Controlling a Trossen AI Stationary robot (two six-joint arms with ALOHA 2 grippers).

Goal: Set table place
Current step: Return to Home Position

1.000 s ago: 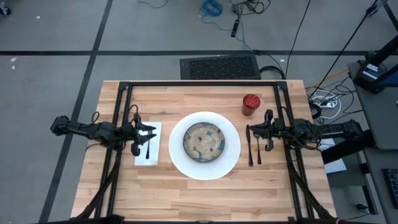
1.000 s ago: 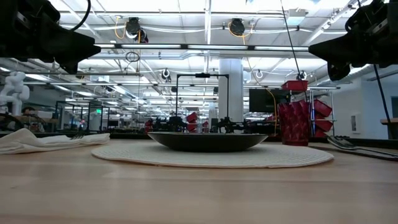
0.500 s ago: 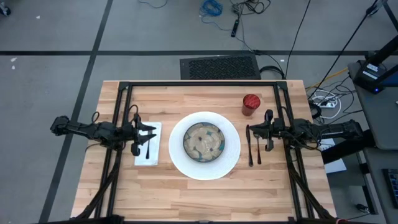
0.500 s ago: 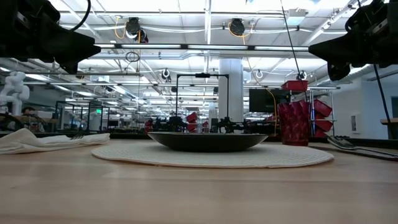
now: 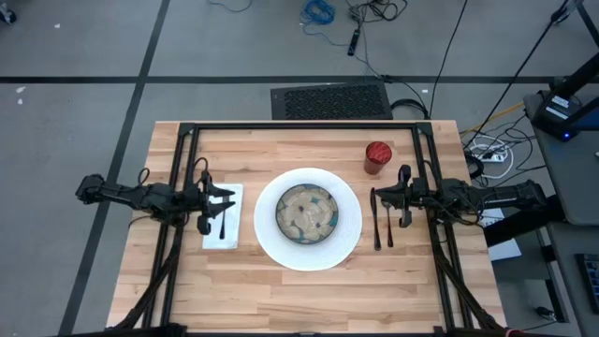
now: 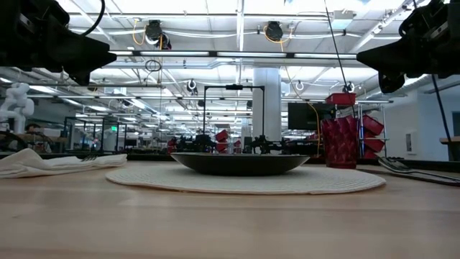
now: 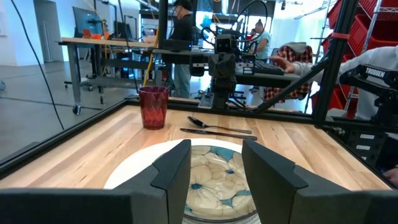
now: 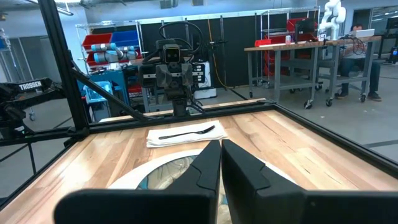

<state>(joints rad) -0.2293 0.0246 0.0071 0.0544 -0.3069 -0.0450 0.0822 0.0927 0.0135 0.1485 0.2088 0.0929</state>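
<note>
Frame centre: patterned bowl sits on white placemat on surface. Red cup upper right of placemat. Fork on napkin, frame-left. Left gripper above napkin, fingers apart. Right gripper above knife and spoon, fingers closed together, empty.

This is a robotics lab in a big open hall, not anybody's dining room. The table sits inside a black metal frame, with 2 dark robot arms reaching over it. The grey floor is strewn with cables. Around stand wheeled workbenches, racks of red bins and a white robot arm. A person sits at a bench, under rows of ceiling lights.
</note>
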